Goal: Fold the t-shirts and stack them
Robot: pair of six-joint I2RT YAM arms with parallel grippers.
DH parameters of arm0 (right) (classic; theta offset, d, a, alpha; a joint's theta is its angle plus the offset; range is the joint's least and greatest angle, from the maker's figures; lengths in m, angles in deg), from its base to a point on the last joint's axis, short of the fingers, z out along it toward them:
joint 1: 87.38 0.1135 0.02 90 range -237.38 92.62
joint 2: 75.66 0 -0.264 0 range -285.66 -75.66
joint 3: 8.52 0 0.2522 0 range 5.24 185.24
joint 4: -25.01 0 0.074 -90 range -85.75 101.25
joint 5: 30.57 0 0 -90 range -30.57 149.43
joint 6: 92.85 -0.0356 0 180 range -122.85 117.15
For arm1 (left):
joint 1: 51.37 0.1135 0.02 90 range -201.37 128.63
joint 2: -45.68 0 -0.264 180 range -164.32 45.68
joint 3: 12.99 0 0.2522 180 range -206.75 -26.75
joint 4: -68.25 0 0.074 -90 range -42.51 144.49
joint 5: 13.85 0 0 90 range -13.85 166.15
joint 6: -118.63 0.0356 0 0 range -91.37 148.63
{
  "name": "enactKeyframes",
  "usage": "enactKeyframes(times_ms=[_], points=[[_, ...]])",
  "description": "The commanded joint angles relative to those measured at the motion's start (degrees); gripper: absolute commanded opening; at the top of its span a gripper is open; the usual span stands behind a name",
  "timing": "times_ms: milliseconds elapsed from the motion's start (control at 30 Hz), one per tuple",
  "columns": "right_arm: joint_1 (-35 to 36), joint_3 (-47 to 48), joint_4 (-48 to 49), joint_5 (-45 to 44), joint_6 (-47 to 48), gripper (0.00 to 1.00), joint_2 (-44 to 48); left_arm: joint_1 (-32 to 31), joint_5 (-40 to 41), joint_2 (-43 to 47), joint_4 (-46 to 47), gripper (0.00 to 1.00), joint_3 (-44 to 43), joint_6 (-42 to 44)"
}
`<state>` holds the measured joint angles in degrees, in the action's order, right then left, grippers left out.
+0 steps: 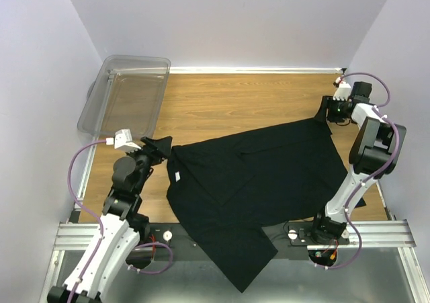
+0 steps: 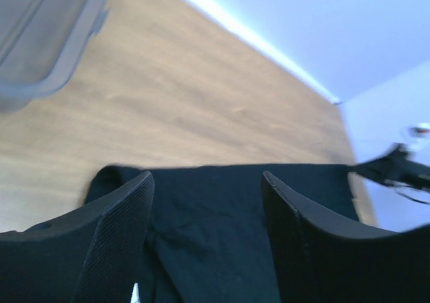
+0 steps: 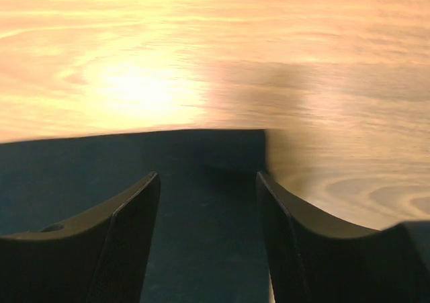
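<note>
A black t-shirt (image 1: 269, 168) lies spread and partly folded over itself on the wooden table, its lower part hanging over the near edge. A small white tag (image 1: 178, 177) shows near its left side. My left gripper (image 1: 160, 146) hovers at the shirt's left edge, open. In the left wrist view the left gripper (image 2: 208, 179) has its fingers wide apart above the t-shirt (image 2: 215, 236), with the tag (image 2: 135, 293) by the left finger. My right gripper (image 1: 323, 115) is open at the shirt's far right corner. In the right wrist view the right gripper (image 3: 207, 177) straddles that t-shirt (image 3: 201, 249) corner.
A clear plastic bin (image 1: 127, 91) stands at the far left of the table (image 1: 235, 101); its corner also shows as the bin (image 2: 40, 34) in the left wrist view. Walls close in the table at the back and both sides.
</note>
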<state>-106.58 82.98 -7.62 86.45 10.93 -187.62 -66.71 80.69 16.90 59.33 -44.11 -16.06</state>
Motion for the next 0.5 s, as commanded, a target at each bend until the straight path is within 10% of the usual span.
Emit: enactKeyframes(times_ms=[0,467], points=[[-1.3,4.9,-0.1,0.0,-0.9,0.67,-5.0,0.3,-6.1,4.8,2.1,0.73,0.7,4.4],[-1.4,9.5,-2.6,3.0,0.5,0.52,-15.0,0.3,-11.7,-8.0,7.3,0.73,-2.2,6.1]])
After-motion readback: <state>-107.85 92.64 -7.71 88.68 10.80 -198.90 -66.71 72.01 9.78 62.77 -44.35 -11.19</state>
